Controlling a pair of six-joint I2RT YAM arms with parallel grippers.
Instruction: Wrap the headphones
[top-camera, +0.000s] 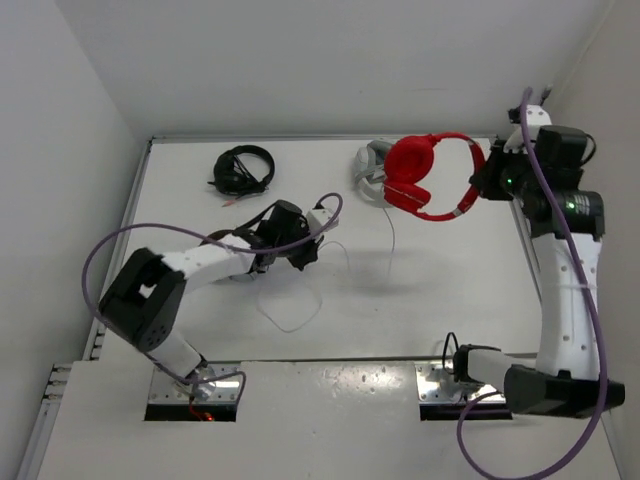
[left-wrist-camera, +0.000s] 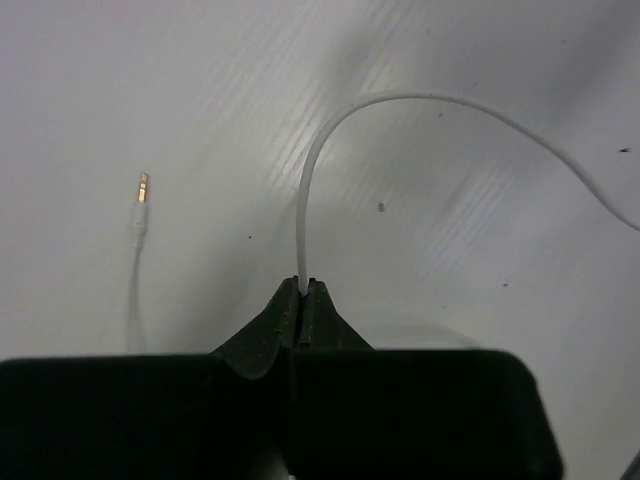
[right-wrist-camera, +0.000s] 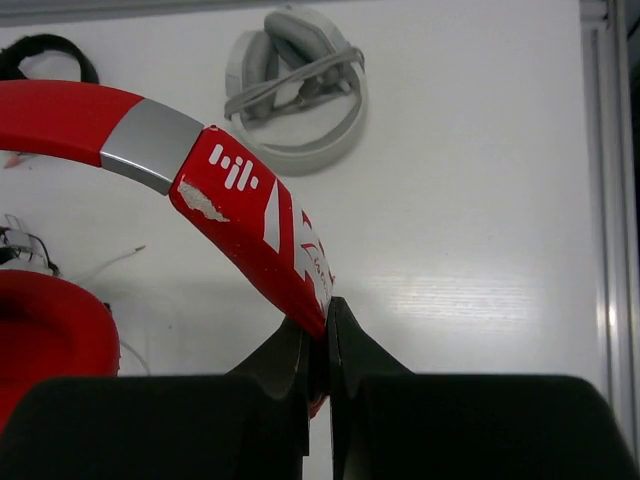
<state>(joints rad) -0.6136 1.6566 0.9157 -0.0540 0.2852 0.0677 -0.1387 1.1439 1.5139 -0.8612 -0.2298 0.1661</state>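
The red headphones (top-camera: 430, 175) hang in the air at the back right, above the table. My right gripper (top-camera: 479, 183) is shut on their red headband (right-wrist-camera: 250, 215), pinching it between the jaws (right-wrist-camera: 320, 325); one red earcup (right-wrist-camera: 45, 335) shows at lower left. The thin white cable (top-camera: 393, 235) drops from the headphones and runs left in a loose loop (top-camera: 290, 315) on the table. My left gripper (top-camera: 305, 256) is shut on this cable (left-wrist-camera: 312, 165) at the fingertips (left-wrist-camera: 302, 287). The cable's gold jack plug (left-wrist-camera: 142, 190) lies on the table to the left.
Black headphones (top-camera: 243, 168) lie at the back left. Pale grey-white headphones (top-camera: 370, 165) lie at the back centre, just behind the red ones, and also show in the right wrist view (right-wrist-camera: 295, 90). The table's raised edges (top-camera: 140, 200) border left, back and right.
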